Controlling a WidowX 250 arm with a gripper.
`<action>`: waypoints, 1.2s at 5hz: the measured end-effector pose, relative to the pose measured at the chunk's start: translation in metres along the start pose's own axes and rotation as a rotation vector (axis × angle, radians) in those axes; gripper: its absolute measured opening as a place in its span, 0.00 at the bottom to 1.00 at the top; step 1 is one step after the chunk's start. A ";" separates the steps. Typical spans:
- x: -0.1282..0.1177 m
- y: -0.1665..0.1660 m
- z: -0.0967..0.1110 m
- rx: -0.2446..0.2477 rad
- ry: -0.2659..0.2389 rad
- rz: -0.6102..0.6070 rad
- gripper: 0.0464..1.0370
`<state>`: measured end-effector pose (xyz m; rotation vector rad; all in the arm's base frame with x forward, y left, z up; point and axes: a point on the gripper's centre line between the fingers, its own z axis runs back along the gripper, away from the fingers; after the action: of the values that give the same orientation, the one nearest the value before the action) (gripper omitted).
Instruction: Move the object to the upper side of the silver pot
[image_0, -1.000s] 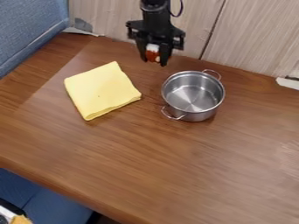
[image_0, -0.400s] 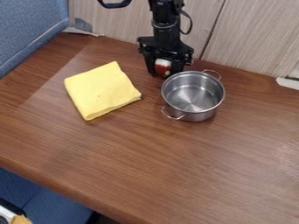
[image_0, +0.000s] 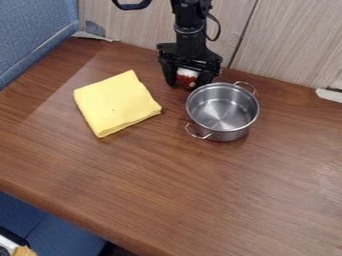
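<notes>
Camera view. My pincer (image_0: 184, 84) hangs at the upper middle of the frame, low over the tabletop (image_0: 167, 190). Its fingers look parted, one either side of the red-and-white object (image_0: 188, 75), with no firm grip that I can make out. Object: between the fingers, just off the upper left of the pot (image_0: 224, 112). Whether it rests fully on the wood, cannot tell. Yellow cloth (image_0: 119, 105) lies well apart, left of the pot.

Judgement: placing looks all but done; what remains is a clean release and a straight lift.

Risks. My pot-side finger sits so close to the pot's rim that I cannot tell touch from near-touch; spreading further, or leaving sideways, could shove the pot. The object looks rounded and could roll if a finger drags on it. If it is not yet down, letting go would drop it against the pot.
</notes>
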<state>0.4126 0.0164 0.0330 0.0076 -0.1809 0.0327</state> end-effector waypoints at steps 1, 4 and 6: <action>-0.003 -0.003 0.010 0.005 -0.014 -0.002 0.96; -0.016 0.001 0.080 0.020 -0.160 0.039 0.96; -0.030 0.006 0.077 0.005 -0.141 0.046 0.96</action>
<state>0.3688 0.0204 0.1029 0.0111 -0.3221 0.0788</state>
